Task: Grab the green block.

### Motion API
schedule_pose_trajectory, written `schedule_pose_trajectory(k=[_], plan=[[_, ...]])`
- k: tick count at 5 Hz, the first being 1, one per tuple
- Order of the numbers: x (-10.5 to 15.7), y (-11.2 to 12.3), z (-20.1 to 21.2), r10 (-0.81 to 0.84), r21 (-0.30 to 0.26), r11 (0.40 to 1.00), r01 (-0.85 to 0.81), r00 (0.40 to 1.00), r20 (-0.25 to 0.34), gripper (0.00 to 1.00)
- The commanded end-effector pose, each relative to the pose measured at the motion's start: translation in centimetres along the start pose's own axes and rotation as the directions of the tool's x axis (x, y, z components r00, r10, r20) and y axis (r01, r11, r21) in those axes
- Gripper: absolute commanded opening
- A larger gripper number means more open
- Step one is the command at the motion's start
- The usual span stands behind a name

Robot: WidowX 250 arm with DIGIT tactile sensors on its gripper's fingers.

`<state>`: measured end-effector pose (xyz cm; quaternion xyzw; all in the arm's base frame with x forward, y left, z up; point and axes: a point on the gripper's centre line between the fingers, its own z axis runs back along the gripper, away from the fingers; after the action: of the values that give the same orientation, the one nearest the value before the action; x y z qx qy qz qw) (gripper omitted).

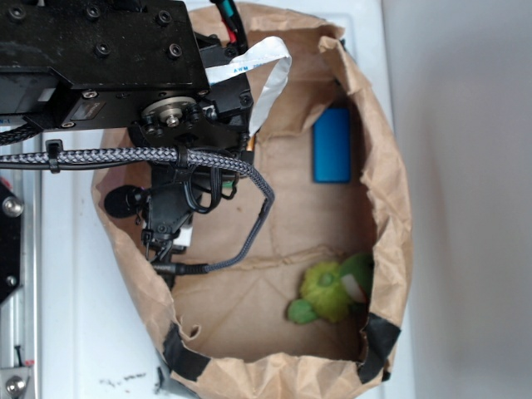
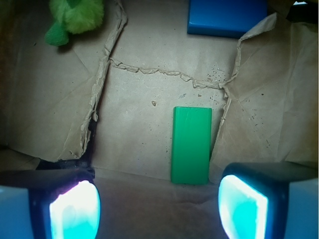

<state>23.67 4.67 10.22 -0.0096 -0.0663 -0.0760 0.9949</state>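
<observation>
Tool (image 1: 166,241) sits inside the paper bag (image 1: 382,191) on exterior view, left side; I can't see the green block there. Wrist view: tool (image 2: 159,204) pads apart, green block (image 2: 191,144) flat on bag floor between them, nearer the right pad. Approach step. Next I'd shift right, descend, close.

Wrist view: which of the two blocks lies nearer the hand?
The green block, lying flat on the paper just ahead of the open hand. The blue block sits farther off, at the top edge.
</observation>
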Motion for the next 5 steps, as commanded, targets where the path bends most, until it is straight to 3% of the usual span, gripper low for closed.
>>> schedule_pose_trajectory(k=[1,4,5], plan=[[0.1,2.5,0.0,-0.019,-0.019,1.0,0.021,0.995,0.096,1.0],[1.5,1.6,-2.3,-0.047,0.051,0.998,0.042,0.993,0.105,1.0],[1.8,1.6,-2.9,-0.027,0.032,0.999,0.023,0.992,0.122,1.0]])
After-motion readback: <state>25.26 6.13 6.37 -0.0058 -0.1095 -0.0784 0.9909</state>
